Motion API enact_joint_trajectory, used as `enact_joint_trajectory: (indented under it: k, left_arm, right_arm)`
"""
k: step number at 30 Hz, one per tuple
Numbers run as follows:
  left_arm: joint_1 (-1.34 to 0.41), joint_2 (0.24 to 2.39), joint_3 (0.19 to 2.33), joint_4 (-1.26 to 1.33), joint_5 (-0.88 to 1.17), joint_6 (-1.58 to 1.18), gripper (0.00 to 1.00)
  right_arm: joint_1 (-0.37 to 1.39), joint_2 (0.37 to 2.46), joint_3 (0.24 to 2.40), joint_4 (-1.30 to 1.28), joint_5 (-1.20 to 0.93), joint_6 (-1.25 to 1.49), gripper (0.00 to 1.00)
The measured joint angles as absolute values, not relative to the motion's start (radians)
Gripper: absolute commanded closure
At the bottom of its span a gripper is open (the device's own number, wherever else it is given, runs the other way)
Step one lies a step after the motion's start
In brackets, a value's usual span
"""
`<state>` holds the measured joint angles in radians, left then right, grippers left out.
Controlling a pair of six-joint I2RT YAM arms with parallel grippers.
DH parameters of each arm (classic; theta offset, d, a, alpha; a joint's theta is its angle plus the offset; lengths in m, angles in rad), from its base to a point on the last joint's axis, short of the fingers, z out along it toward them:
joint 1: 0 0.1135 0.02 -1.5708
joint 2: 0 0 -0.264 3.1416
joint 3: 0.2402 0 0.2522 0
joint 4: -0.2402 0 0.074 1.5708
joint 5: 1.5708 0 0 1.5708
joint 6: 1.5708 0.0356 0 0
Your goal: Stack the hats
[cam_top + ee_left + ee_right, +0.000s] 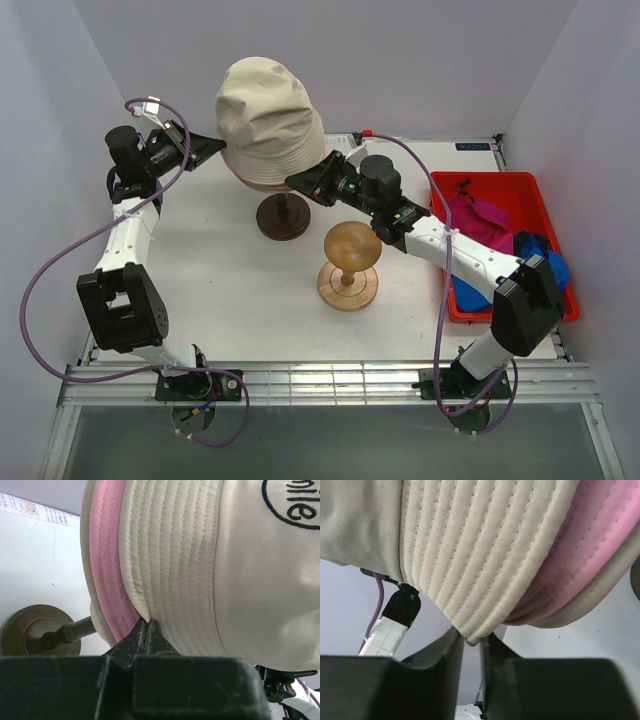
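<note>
The left gripper (pixel 220 148) and right gripper (pixel 292 182) fingers are both pinching the beige bucket hat (pixel 268 110) brim (light pink bucket hat (pixel 107 570) underneath).

beige bucket hat (pixel 268 110): matt stitched cloth | pink bucket hat (pixel 107 565): matt cloth | head form (pixel 352 245): smooth wood | red bin (pixel 490 177): glossy plastic
</note>
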<state>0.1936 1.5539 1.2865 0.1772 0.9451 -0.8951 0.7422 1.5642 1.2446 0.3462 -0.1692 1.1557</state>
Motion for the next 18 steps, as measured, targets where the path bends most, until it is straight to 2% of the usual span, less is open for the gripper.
enact_joint_trajectory:
  k: [2, 3, 18]
  left_arm:
    - [0.194, 1.554, 1.285, 0.179, 0.944, -0.895, 1.0]
    - [0.194, 1.554, 1.285, 0.18, 0.945, -0.895, 1.0]
    - [0.183, 1.554, 1.285, 0.183, 0.951, -0.891, 1.0]
  right_arm:
    - [0.742, 1.564, 1.24, 0.345, -0.157, 1.151, 0.91]
    - [0.742, 1.563, 1.24, 0.344, -0.151, 1.149, 0.92]
    - [0.735, 1.515, 1.133, 0.382, -0.12, 1.153, 0.91]
